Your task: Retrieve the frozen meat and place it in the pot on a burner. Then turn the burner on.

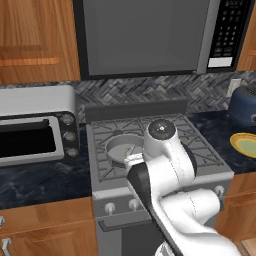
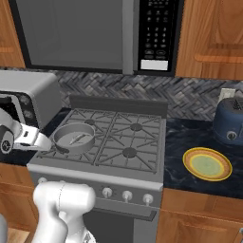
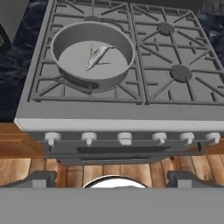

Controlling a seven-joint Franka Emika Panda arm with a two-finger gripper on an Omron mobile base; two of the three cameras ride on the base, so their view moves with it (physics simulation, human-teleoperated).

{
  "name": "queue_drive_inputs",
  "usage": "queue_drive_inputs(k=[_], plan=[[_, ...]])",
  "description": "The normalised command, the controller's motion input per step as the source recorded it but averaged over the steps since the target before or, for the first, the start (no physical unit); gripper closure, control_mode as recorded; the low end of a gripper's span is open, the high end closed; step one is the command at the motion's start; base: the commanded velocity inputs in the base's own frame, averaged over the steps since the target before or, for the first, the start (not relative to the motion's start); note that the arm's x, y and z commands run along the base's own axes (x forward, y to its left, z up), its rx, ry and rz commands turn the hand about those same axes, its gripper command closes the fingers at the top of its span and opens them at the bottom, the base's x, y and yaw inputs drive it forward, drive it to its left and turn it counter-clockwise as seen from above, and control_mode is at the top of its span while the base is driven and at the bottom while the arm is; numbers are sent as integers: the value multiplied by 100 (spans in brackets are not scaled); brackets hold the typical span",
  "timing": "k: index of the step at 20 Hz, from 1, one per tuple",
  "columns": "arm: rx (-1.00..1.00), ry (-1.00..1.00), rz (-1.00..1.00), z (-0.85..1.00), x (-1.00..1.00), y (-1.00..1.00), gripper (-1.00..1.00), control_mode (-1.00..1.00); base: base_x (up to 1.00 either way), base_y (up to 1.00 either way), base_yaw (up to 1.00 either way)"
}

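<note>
The meat [image 3: 97, 55] lies flat inside the pot [image 3: 118, 72], near the middle of its floor. In the right base view it is only a thin pale streak [image 2: 77, 139], hard to make out. The pot sits on the front left burner [image 3: 65, 89] of the stove [image 3: 131, 114], its stub handle [image 3: 81, 83] pointing at the front edge. A row of knobs [image 3: 124, 138] runs along the stove front. The claw [image 3: 112, 178] is spread wide, holding nothing, out in front of the stove above the wood floor [image 3: 26, 168]. A yellow plate [image 2: 207, 163] rests on the dark surface [image 2: 182, 142] to the right.
</note>
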Motion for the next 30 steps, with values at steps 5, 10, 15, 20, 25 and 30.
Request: queue_drive_inputs(k=[5,10,15,20,25,30], plan=[[-12,0,7,-15,-33,48,-100,-100,0,0,0],[-13,0,6,-13,-32,35,-100,-100,0,0,0],[-15,0,7,-36,-29,41,-100,-100,0,0,0],[-14,0,10,-64,-6,38,-100,-100,0,0,0],[-1,-2,8,-70,-5,18,-100,-100,0,0,0],[4,-9,4,-87,0,2,-100,-100,0,0,0]])
